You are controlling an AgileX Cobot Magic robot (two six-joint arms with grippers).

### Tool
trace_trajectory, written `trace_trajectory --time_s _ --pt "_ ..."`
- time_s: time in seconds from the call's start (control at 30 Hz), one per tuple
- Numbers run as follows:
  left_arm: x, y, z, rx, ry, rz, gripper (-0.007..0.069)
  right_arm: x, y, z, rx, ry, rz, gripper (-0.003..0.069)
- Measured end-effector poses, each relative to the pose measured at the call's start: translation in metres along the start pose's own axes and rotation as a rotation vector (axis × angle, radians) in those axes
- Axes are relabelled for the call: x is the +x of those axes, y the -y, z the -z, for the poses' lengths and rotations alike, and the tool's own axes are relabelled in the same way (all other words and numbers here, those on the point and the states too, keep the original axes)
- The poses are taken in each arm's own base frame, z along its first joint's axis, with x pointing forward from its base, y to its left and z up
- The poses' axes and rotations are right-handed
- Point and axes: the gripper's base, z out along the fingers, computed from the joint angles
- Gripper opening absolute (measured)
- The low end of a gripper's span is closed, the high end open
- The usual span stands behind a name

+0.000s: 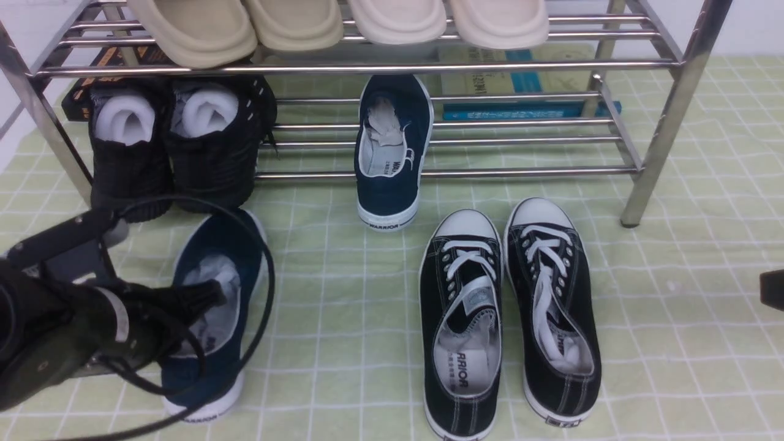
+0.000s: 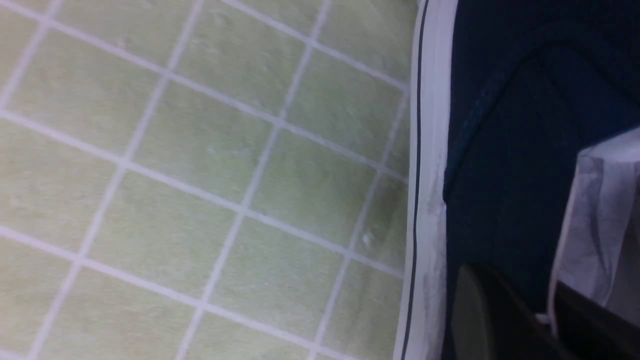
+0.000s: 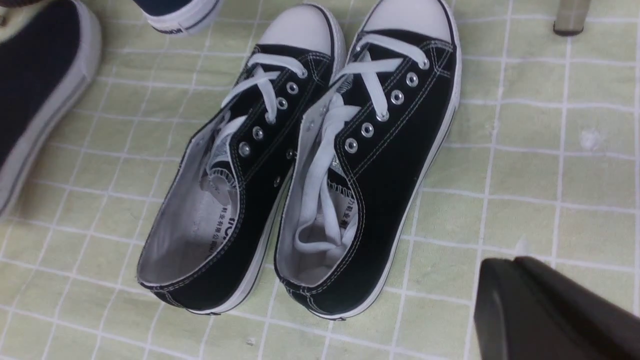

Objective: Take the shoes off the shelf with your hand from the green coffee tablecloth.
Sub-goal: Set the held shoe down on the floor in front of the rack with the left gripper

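Left gripper (image 1: 208, 295) low, jaws pinched, right gripper (image 3: 550, 312) closed

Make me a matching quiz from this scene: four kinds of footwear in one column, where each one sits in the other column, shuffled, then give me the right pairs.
Column one:
1. beige slippers
2. black knit shoes
3. black lace-up sneakers
4. near navy slip-on

Column two:
A. side by side on the green tablecloth, in front of the shelf
B. just above the tablecloth, with the left gripper closed on its collar
C. on the shelf's top tier
D. under the top tier, at the shelf's left end

Pairs: 1-C, 2-D, 3-A, 4-B
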Motion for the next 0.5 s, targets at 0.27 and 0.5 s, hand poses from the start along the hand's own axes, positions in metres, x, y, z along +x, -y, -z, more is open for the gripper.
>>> trace_trajectory --time_s 0.27,0.5 --pt "-0.008 0.001 0.003 -0.042 0.003 -0.034 0.0039 -0.001 0.005 -0.013 0.009 -0.054 -0.016 0.0024" --pt "-0.001 0.001 -0.018 -0.089 -0.063 -0.07 0.0039 -0.001 0.005 -0.015 0.007 -0.065 -0.022 0.0031"
